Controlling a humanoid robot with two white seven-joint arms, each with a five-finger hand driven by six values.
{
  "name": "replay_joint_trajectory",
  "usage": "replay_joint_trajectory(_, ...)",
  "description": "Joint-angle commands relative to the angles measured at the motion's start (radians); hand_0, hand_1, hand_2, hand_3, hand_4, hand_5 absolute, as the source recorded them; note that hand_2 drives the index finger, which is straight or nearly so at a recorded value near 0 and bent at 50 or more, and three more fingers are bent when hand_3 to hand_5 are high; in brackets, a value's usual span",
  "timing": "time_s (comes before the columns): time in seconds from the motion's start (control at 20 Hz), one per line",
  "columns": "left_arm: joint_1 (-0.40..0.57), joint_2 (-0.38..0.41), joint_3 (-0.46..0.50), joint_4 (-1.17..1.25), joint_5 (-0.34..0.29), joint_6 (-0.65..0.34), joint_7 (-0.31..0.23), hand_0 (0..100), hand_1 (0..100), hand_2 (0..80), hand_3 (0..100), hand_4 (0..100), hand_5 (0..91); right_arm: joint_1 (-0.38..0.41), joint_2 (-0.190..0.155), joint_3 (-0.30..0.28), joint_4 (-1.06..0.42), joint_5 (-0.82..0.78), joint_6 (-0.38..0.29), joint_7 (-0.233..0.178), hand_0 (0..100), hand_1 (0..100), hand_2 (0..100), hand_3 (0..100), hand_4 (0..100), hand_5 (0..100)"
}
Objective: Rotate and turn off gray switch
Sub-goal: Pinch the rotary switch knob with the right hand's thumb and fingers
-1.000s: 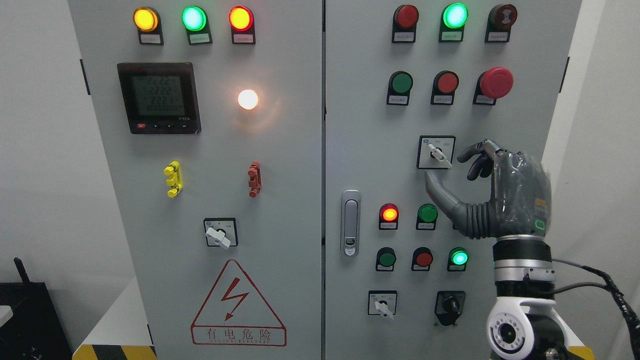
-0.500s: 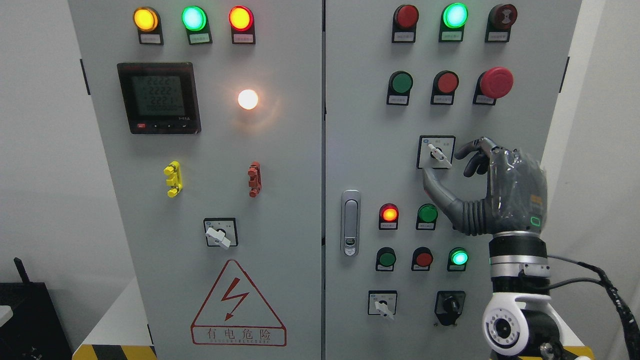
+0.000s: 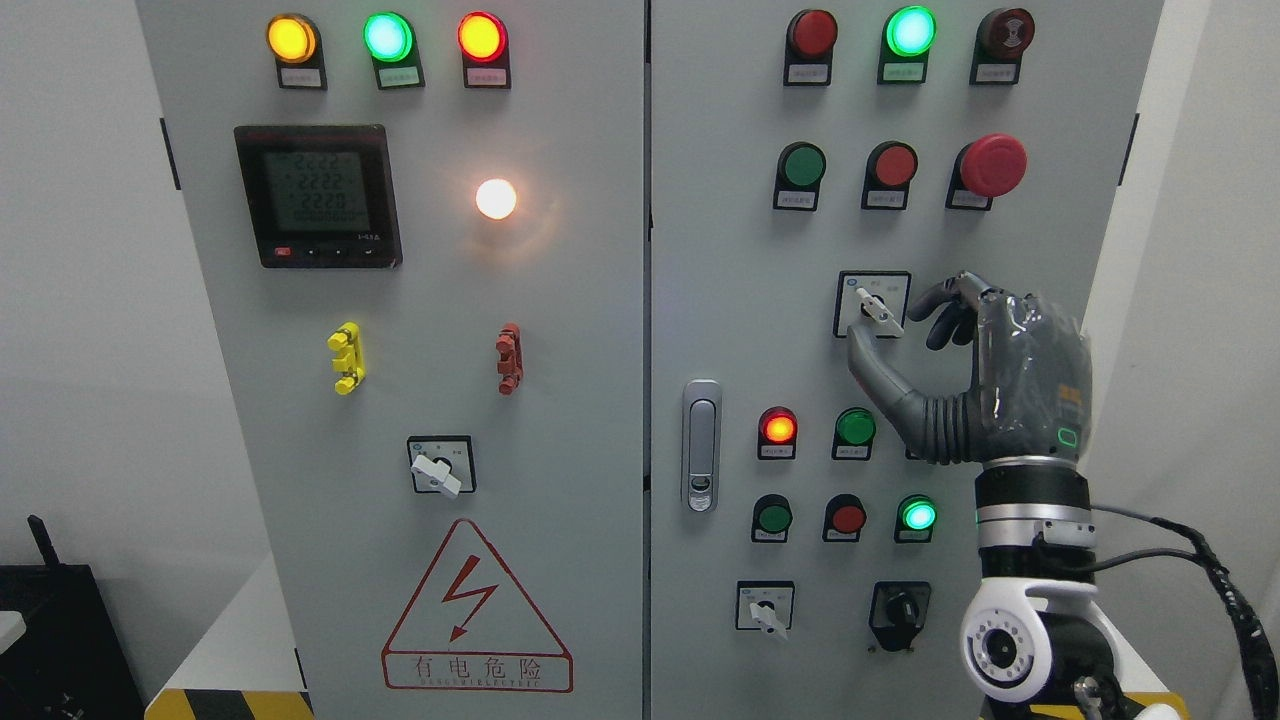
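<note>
I am holding my right hand [image 3: 960, 365] up against the right door of the cabinet [image 3: 720, 300], wrist low, palm toward the panel. Over the last second the hand has been creeping left and slightly up: the thumb tip was sitting below and clear of the switch plate, and now it is touching the plate's lower edge just under the lever. The curled fingers [image 3: 945, 305] are closing in from the right, close beside the lever's end but, as far as I can tell, not yet touching it. So the hand is forming a half-open pinch around nothing so far. The gray switch [image 3: 873, 305] is sitting in the middle of the right door, under the row with the red mushroom button [image 3: 992, 165], its lever slanting from upper left to lower right. I am judging that contact is imminent; the turn itself is not yet begun.
</note>
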Motion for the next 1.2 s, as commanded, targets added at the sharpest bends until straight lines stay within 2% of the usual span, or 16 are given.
replay_joint_trajectory(0.0, 0.0, 0.0, 0.032, 0.023, -0.008, 0.001, 0.005, 12, 39, 0.0, 0, 0, 0.0, -0.011, 0.002, 0.004, 0.022, 0.0, 0.007, 0.0, 15, 38, 56, 78, 78, 96)
replay_joint_trajectory(0.2, 0.0, 0.0, 0.032, 0.023, -0.008, 0.001, 0.005, 12, 39, 0.0, 0, 0, 0.0, -0.019, 0.003, 0.006, 0.025, 0.002, 0.007, 0.011, 16, 38, 56, 78, 78, 96)
replay_joint_trajectory(1.15, 0.0, 0.0, 0.032, 0.023, -0.008, 0.001, 0.005, 12, 39, 0.0, 0, 0, 0.0, -0.031, 0.003, 0.006, 0.029, 0.0, 0.019, 0.014, 17, 39, 59, 80, 79, 97)
